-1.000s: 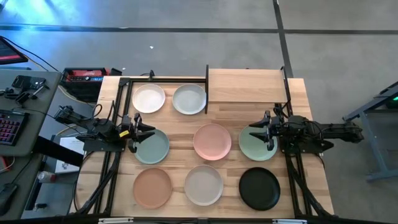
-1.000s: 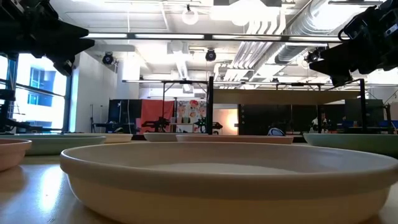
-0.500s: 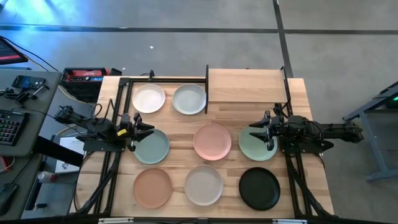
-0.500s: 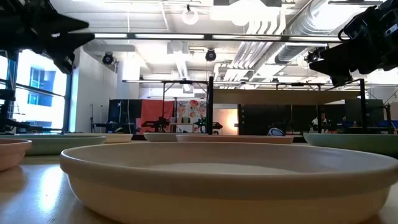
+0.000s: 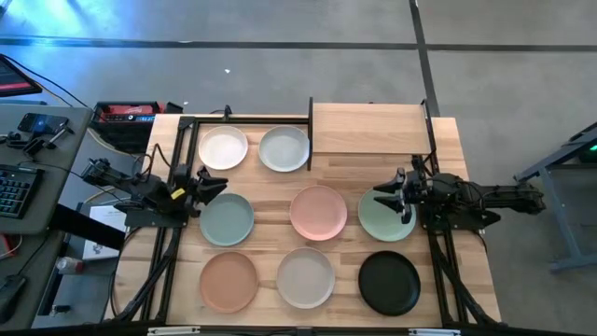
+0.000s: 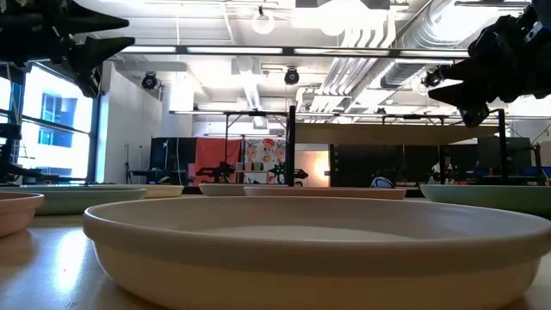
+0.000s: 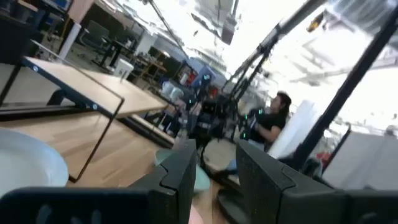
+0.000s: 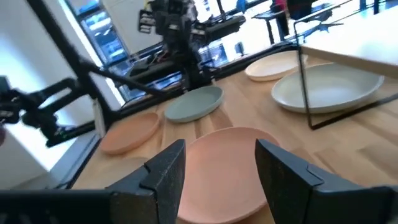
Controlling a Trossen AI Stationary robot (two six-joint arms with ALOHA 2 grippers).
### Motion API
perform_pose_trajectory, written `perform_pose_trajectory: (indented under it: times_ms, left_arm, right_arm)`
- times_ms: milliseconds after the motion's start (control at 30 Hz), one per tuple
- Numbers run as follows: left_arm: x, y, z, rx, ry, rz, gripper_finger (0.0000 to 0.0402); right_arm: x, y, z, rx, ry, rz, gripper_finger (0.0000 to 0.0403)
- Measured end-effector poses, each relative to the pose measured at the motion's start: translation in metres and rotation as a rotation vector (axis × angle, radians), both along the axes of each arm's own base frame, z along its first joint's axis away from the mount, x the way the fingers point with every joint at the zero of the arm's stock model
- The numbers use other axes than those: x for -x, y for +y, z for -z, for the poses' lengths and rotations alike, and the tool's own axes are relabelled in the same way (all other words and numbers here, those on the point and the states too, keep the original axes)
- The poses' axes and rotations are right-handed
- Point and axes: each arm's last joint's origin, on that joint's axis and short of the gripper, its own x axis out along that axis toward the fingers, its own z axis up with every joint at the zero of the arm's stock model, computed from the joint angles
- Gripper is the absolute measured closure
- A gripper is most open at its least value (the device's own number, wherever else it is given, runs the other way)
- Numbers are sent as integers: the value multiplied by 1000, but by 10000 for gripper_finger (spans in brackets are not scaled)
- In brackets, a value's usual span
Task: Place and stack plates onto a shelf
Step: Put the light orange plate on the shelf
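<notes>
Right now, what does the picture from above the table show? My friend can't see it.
Eight plates lie on a wooden table, none on the shelf yet. The left gripper hovers by the blue-green plate, and the right gripper hovers over the mint green plate; both are open.

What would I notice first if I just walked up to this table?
Probably all the coloured plates spread flat across the wooden table, like the pink plate in the middle and the black plate at the near right corner. The shelf at the back has nothing on it. Each robot claw waits open at its side: left claw, right claw above the mint green plate.
</notes>
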Motion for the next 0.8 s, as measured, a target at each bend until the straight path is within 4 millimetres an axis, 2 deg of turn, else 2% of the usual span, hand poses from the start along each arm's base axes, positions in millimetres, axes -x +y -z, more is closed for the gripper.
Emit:
perform_pose_trajectory:
  times_ms: [200, 367, 467, 567, 700, 800]
  left_arm:
    - [1, 1, -3, 7, -27, -12, 300]
    - [1, 1, -3, 6, -25, -12, 300]
    - [1, 1, -3, 7, -24, -15, 300]
    - [1, 2, -2, 15, -20, -44, 300]
    - [1, 2, -2, 18, -17, -58, 300]
    - [1, 2, -2, 20, -18, -58, 300]
  right_arm:
    - [0, -2, -11, -123, -131, 69, 221]
    - [5, -8, -32, -149, -365, 271, 221]
    - [11, -10, -47, -122, -514, 349, 221]
    - [17, -10, -59, -58, -625, 344, 221]
    - [23, -9, -83, -9, -658, 325, 221]
    - [23, -9, -105, 41, -613, 314, 221]
